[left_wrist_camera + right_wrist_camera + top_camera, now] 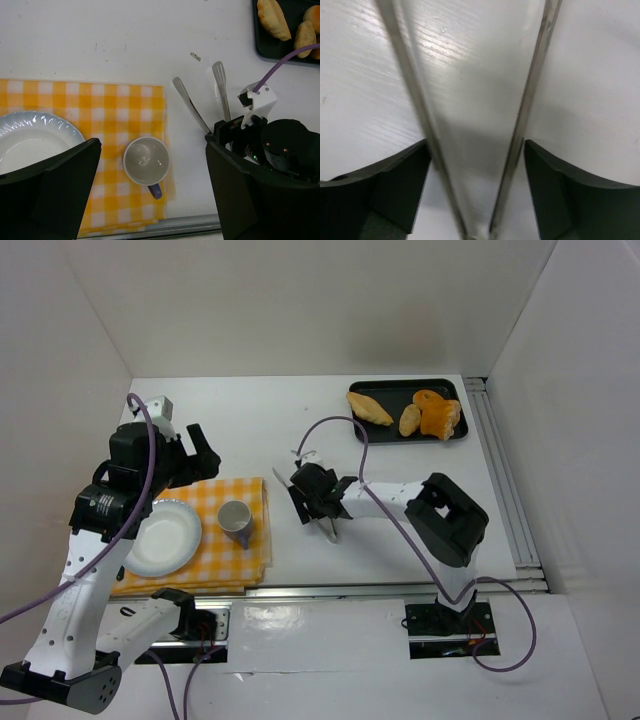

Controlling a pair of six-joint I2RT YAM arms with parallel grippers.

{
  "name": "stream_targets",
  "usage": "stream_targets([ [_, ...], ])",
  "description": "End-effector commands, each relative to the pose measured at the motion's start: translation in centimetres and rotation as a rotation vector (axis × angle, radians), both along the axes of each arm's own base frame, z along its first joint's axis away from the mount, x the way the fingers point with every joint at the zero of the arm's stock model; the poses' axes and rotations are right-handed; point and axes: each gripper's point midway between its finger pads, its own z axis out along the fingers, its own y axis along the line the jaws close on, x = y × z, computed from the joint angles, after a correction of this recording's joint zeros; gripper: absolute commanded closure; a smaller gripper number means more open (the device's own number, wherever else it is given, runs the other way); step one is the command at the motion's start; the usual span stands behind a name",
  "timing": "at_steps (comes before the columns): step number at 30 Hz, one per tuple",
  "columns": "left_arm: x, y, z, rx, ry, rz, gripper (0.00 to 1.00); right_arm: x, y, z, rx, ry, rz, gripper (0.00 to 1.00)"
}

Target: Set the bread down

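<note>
Two tools | right tool [312, 492] closing on tongs [192, 107], low over desk [250, 420] | left tool [198, 458] spread wide | bread [371, 407] in tray [395, 386], far right | risk: shallow tongs pinch, bread may drop short of plate [160, 537]

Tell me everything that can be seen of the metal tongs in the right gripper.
The tongs are shiny silver metal: two thin arms with flattened tips, spread in a V, holding nothing. The right gripper clasps both arms from outside. The tips point over the white table, right of the checked cloth.
</note>
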Motion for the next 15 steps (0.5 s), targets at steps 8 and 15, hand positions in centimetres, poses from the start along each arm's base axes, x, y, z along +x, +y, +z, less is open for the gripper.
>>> stream_targets([
  [8,0.1,0.5,1.4,0.009,-0.054,0.012,0.0,1.7,-0.5,4.6,0.061,-0.15,-0.064,0.7],
  [15,0.2,0.8,2.5,0.02,-0.085,0.024,0.0,4.0,-4.5,11.4,0.108,-0.103,-0.137,0.7],
])
